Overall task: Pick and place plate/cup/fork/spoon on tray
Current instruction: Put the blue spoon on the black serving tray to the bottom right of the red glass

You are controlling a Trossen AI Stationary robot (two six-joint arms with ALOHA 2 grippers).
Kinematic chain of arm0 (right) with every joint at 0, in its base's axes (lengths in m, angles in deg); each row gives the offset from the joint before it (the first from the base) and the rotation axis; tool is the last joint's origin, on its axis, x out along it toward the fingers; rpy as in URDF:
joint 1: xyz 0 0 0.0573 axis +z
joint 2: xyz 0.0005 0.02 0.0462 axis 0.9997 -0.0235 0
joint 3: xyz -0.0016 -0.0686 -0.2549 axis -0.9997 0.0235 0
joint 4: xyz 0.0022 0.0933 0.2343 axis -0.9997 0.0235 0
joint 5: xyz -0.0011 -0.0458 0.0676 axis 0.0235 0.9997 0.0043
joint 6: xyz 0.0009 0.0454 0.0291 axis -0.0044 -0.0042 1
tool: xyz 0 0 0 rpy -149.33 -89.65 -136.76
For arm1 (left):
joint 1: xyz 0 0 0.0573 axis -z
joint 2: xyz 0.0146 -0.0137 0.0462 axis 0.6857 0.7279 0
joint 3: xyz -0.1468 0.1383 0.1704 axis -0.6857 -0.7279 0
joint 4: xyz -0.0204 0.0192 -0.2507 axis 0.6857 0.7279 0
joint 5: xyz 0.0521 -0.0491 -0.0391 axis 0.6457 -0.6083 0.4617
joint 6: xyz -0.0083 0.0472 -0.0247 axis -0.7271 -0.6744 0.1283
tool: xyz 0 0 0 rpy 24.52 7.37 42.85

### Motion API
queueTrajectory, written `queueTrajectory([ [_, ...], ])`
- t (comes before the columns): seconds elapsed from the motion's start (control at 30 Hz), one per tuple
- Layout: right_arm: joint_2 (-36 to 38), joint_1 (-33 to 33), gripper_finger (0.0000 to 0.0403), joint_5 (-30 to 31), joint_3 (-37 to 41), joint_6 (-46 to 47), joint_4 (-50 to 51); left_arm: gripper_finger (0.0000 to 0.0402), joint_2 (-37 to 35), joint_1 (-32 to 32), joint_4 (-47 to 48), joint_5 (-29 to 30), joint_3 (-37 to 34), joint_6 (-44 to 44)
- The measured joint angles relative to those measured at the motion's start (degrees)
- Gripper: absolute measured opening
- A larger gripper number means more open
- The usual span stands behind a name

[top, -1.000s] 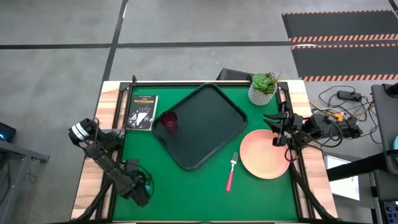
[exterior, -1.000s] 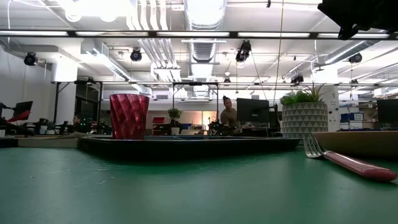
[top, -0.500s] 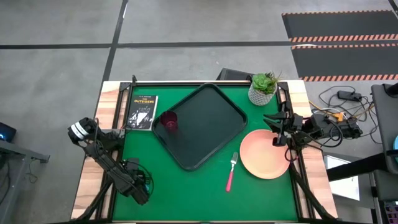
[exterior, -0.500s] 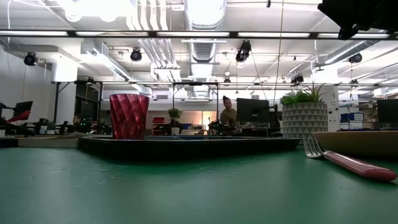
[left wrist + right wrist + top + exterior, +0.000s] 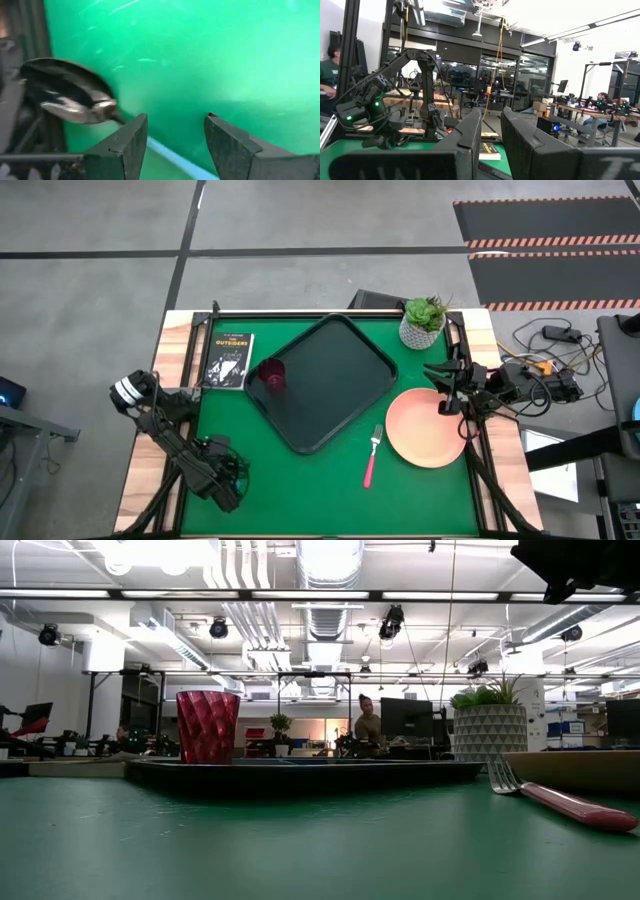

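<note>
Left gripper (image 5: pixel 175 145) gapes above the spoon (image 5: pixel 75 100); book (image 5: pixel 231 360) reads "OUTSIDERS".

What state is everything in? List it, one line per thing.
cup: upright on the tray
tray: holds only the cup
plate: flat, off the tray
fork: lying beside the plate
spoon: lying flat, not gripped
left gripper: open over the spoon
right gripper: open above the plate

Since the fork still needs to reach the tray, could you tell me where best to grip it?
Probably the pink handle of the fork, from above, fingers straddling its width. It lies flat on the green table, tines toward the tray, apart from the plate, so both sides look free.
</note>
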Motion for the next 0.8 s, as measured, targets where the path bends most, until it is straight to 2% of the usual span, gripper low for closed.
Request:
queueTrajectory([
  [0.8,-0.02,0.02,0.0063,0.00,0.00,-0.07,-0.02,0.0178,-0.02,0.00,-1.32,4.51,-0.35,0.54],
])
